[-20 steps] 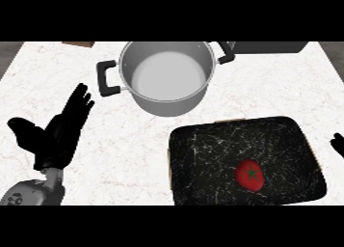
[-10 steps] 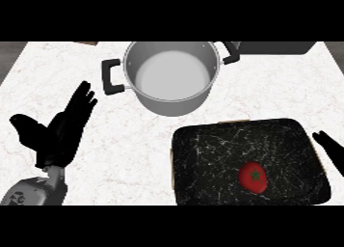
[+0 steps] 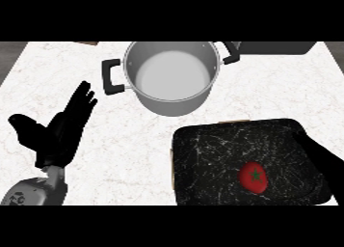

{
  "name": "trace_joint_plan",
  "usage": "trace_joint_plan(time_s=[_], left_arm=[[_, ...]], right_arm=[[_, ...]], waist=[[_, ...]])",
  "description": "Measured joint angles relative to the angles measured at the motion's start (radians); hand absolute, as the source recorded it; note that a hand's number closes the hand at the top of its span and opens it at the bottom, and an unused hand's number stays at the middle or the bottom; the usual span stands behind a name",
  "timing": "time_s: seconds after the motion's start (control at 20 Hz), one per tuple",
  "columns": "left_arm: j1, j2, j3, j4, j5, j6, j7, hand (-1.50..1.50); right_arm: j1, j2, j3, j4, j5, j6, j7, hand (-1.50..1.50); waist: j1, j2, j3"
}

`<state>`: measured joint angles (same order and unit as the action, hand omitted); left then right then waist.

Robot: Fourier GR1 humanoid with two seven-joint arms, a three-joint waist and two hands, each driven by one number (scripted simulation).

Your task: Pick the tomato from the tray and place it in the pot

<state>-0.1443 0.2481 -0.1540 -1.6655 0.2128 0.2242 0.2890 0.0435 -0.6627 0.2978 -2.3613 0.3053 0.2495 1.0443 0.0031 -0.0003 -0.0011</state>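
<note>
A red tomato [image 3: 254, 177] with a green stem star lies in the black marbled tray [image 3: 210, 144], toward its lower right. The grey pot [image 3: 171, 75] with black handles stands empty at the counter's back, above the tray. My right hand [image 3: 332, 168] reaches in over the tray's right edge, fingers straight, to the right of the tomato and apart from it. My left hand [image 3: 58, 130] rests open at the left of the counter, fingers up.
A dark object [image 3: 274, 47] sits at the back right behind the pot. A small brown thing [image 3: 86, 43] shows at the back left edge. The white marbled counter [image 3: 132, 140] lies bare between my left hand and the tray.
My right hand has come in from the right edge over the tray's right side, toward the tomato. The view has shifted a little, so pot and tray sit farther right.
</note>
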Motion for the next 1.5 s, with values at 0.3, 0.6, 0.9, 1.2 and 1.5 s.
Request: trace_joint_plan(time_s=[0.3, 0.6, 0.9, 1.2, 1.5], left_arm=[[-0.001, -0.015, 0.012, 0.006, -0.019, -0.006, -0.003, 0.00], [0.034, -0.033, 0.012, -0.039, -0.039, -0.016, 0.017, 0.00], [0.012, -0.038, 0.047, 0.008, -0.031, -0.052, -0.003, 0.00], [0.024, -0.049, 0.041, -0.025, -0.052, -0.045, 0.020, 0.00], [0.032, -0.060, 0.042, -0.035, -0.068, -0.050, 0.025, 0.00]], right_arm=[[0.018, 0.061, 0.091, 0.033, 0.122, -0.006, 0.009, -1.50], [0.002, 0.147, 0.123, 0.049, 0.200, -0.005, 0.010, -1.50], [-0.027, 0.237, 0.170, 0.102, 0.282, -0.006, 0.021, -1.50], [-0.029, 0.275, 0.158, 0.190, 0.331, 0.001, 0.019, -1.50], [-0.067, 0.320, 0.138, 0.291, 0.352, 0.025, 0.006, -1.50]], waist=[[-0.003, 0.000, 0.000], [-0.002, -0.001, 0.001], [-0.003, 0.000, 0.000], [-0.001, 0.000, 0.001], [0.000, 0.000, 0.001]])
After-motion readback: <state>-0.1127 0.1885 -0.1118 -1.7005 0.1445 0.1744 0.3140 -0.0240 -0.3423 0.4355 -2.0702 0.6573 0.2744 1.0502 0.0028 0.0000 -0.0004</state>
